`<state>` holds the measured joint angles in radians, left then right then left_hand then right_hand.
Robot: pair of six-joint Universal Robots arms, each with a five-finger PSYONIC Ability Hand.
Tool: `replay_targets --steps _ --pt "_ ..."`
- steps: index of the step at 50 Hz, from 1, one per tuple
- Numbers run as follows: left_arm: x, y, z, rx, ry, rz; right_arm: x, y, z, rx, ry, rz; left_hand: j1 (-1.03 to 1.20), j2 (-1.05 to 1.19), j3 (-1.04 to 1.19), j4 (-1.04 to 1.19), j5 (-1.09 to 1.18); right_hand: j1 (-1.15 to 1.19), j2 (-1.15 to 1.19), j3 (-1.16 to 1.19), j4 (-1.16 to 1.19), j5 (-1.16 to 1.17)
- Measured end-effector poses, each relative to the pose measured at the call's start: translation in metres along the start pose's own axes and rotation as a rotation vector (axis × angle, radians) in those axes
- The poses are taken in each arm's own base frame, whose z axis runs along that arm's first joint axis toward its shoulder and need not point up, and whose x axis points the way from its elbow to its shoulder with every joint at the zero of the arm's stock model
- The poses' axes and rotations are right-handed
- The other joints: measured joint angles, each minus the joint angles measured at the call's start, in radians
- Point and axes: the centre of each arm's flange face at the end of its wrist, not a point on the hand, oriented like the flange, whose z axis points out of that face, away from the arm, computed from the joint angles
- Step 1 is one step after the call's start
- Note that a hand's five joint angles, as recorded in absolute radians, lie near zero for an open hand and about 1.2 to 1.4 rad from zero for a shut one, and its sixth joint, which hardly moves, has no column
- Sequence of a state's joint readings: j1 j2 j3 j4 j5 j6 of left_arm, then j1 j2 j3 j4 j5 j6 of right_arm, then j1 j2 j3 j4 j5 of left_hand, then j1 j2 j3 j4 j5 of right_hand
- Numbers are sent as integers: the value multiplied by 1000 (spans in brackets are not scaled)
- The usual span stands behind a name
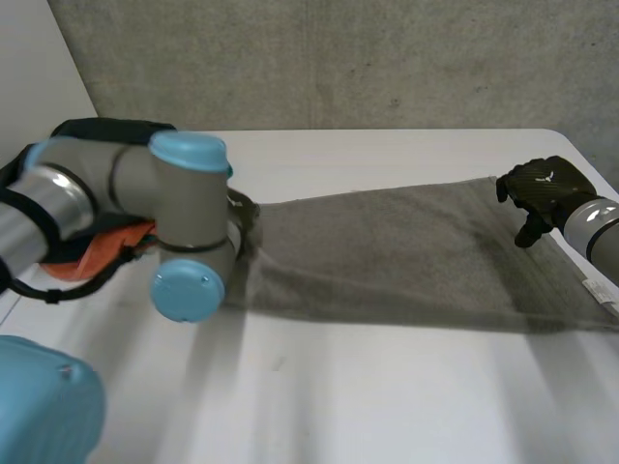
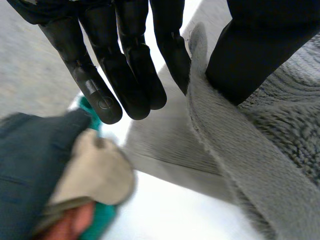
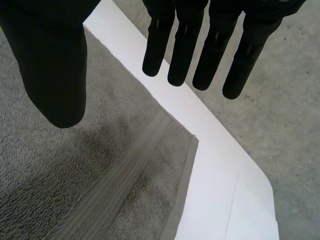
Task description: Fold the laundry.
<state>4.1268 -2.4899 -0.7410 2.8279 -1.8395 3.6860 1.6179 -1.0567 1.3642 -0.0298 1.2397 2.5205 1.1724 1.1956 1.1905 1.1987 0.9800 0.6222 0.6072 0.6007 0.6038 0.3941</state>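
One grey terry towel (image 1: 406,256), ribbed hem | left robot hand (image 2: 135,75) pinches edge | right robot hand (image 3: 182,50) spread open

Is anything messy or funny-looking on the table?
A little. The grey towel lies a bit crooked, and one end is lifted up where the left hand pinches its edge between thumb and fingers. Beside that arm sits a crumpled pile of orange, teal and dark clothes. Nothing looks spilled or torn.

White table (image 1: 387,416), grey concrete wall (image 1: 338,58) behind its far edge, pale panel (image 1: 29,58) left of the wall
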Motion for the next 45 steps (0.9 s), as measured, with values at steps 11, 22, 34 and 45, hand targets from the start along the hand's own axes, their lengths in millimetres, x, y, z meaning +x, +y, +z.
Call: replay_targets --steps 11,22,34,45 --pt "-76 -62 -67 258 -43 -149 -13 -34 -34 -33 -72 157 0 0 0 0 0 -261 -243 -228 -248 -232" --pt "-111 -93 -120 535 4 -372 -63 -42 -70 -163 -181 629 0 1 0 1 0 -407 -403 -391 -396 -349" --pt "-118 -120 -152 637 22 -441 -133 -9 -80 -141 -82 708 0 1 0 1 0 -407 -402 -391 -396 -349" --pt "-128 -137 -190 675 24 -457 -143 2 -68 -110 59 630 0 2 0 1 0 -372 -354 -350 -352 -310"
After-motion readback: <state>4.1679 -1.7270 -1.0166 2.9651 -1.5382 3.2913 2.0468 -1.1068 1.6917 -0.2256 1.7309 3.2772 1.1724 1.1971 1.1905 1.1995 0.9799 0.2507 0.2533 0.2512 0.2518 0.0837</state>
